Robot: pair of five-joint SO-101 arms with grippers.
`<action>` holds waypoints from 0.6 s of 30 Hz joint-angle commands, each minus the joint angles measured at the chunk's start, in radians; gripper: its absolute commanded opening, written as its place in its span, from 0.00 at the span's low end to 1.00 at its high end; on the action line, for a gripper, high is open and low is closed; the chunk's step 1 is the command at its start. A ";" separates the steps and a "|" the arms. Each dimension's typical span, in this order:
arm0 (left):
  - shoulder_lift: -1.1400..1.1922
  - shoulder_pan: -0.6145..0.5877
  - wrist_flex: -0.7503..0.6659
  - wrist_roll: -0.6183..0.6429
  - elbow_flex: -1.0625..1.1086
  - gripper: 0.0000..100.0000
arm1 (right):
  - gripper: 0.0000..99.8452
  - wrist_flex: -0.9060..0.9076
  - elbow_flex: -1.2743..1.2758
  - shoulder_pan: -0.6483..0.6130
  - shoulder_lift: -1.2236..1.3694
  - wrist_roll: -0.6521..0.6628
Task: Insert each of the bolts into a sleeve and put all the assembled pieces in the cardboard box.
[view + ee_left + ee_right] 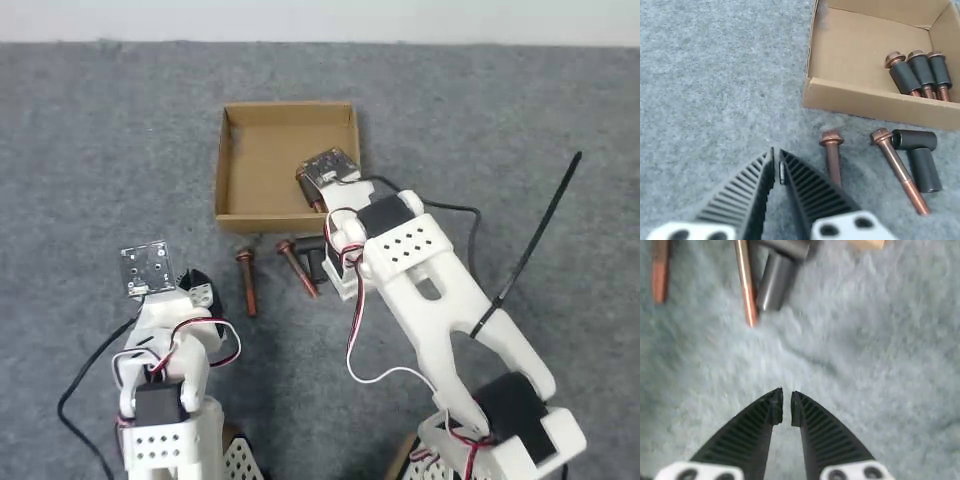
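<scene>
The cardboard box (285, 165) lies at the table's middle back. Three assembled bolt-and-sleeve pieces (917, 72) lie side by side against its front wall. In front of the box two copper bolts (246, 282) (298, 267) lie loose on the carpet, with two black sleeves (914, 140) (925, 170) touching in an L beside the right-hand bolt. My left gripper (776, 157) is shut and holds nothing, low over the carpet to the left of the bolts. My right gripper (786, 402) is shut and holds nothing, a short way from a sleeve (775, 282) and a bolt (745, 280).
Grey carpet covers the table, with free room left of the box and along the far side. The right arm (440, 290) stretches from the front right over the box's front right corner. The left arm (165, 340) stands at the front left.
</scene>
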 commanded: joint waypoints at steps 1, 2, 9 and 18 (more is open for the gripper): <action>-0.021 -0.005 -0.011 -0.012 -0.012 0.01 | 0.02 -0.082 -0.003 -0.010 -0.005 -0.012; -0.021 -0.005 -0.011 -0.012 -0.012 0.01 | 0.04 -0.105 -0.005 -0.010 0.019 -0.014; -0.021 -0.003 -0.009 -0.048 -0.012 0.01 | 0.15 -0.228 -0.009 -0.012 0.142 -0.118; -0.021 -0.003 -0.009 -0.051 -0.012 0.01 | 0.13 -0.361 -0.003 -0.090 0.157 -0.166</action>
